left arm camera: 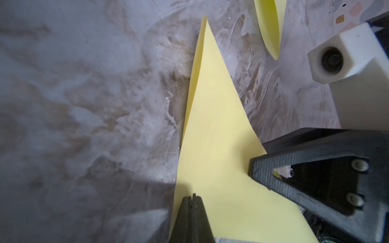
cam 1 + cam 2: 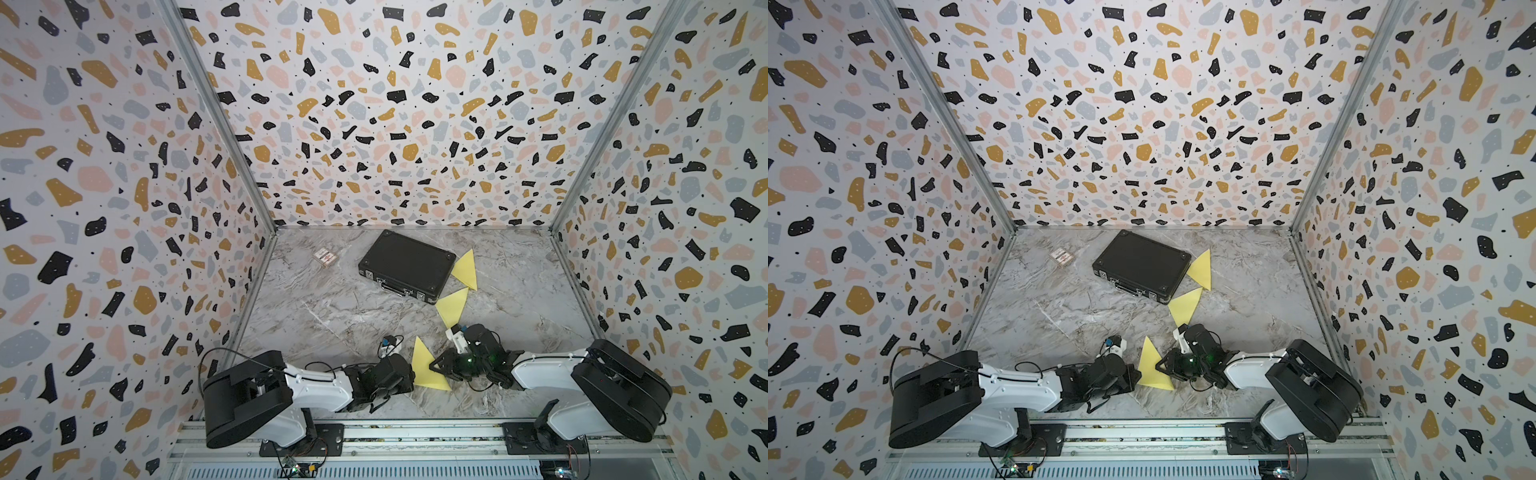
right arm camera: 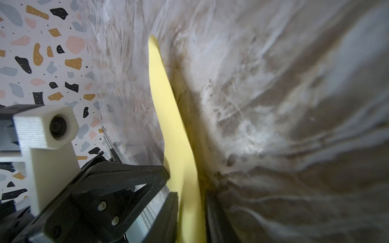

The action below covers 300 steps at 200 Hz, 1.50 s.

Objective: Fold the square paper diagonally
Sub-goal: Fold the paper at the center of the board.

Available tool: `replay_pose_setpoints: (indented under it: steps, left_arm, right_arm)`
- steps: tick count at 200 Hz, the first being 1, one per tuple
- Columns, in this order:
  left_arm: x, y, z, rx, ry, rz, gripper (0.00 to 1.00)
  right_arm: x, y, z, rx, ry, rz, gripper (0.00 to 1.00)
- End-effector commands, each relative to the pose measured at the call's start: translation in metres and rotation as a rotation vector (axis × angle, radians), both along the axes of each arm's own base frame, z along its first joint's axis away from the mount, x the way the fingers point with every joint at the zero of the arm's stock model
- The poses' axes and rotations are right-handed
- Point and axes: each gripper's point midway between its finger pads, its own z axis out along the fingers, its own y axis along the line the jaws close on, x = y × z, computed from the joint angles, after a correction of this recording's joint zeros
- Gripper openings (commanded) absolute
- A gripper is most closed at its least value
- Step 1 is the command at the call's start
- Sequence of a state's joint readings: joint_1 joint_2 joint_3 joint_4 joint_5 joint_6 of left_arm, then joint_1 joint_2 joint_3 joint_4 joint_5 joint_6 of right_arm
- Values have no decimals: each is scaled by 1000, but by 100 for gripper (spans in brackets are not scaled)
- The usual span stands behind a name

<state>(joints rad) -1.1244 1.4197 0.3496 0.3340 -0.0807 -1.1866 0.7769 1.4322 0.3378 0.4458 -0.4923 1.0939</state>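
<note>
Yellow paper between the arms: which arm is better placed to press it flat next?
Probably left: the left end effector is shut, tip over the yellow paper. The right end effector has fingers astride the paper's edge, so it seems busy holding.

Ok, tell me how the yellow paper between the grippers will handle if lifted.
Probably floppy: the yellow paper bows off the table beside the right gripper. Likely very light, being a thin sheet, so a push may slide it. Its two layers gape near the tip, so the fold may spring open.
</note>
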Motion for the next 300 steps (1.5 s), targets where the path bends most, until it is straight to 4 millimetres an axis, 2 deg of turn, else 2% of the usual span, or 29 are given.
replay_pose_setpoints:
  steps: [1, 13, 59, 72, 85, 123, 175, 183, 206, 232, 238, 251, 259, 282, 300]
  left_arm:
    - [-51, 98, -78, 430, 212, -24, 0]
    - [-52, 99, -79, 434, 215, -24, 0]
    - [-52, 99, -80, 436, 216, -25, 0]
    - [-52, 99, -81, 438, 216, -23, 0]
    - [-52, 98, -81, 438, 215, -26, 0]
    - [-51, 96, -81, 443, 215, -33, 0]
    - [-51, 95, -84, 455, 221, -38, 0]
    - [-51, 96, -84, 455, 220, -37, 0]
    - [-51, 97, -84, 462, 221, -37, 0]
    - [-51, 99, -85, 466, 224, -34, 0]
    - [-52, 99, -85, 467, 224, -34, 0]
    - [-51, 99, -85, 467, 222, -34, 0]
    - [-51, 99, -85, 467, 222, -34, 0]
    - [-52, 100, -85, 471, 223, -35, 0]
    - [-52, 101, -85, 472, 223, -36, 0]
  right_arm:
    - [1, 2, 3, 18, 5, -12, 13]
    - [0, 4, 4, 34, 10, -9, 0]
    - [1, 4, 10, 45, 3, -10, 0]
    - [-2, 3, 9, 40, 18, -12, 23]
    - [-5, 1, 8, 47, 29, -14, 35]
    - [-15, -8, 1, 61, 63, -40, 37]
    - [-25, -18, -5, 41, 82, -52, 29]
    - [-26, -20, -6, 34, 85, -51, 25]
    - [-27, -21, -6, 28, 87, -49, 0]
    - [-29, -21, -5, 36, 90, -39, 0]
    - [-30, -21, -4, 38, 91, -39, 6]
    - [-32, -24, -5, 35, 94, -46, 30]
    - [-33, -26, -5, 31, 93, -47, 36]
    - [-38, -33, -6, 17, 89, -52, 35]
    - [-40, -37, -6, 9, 84, -55, 24]
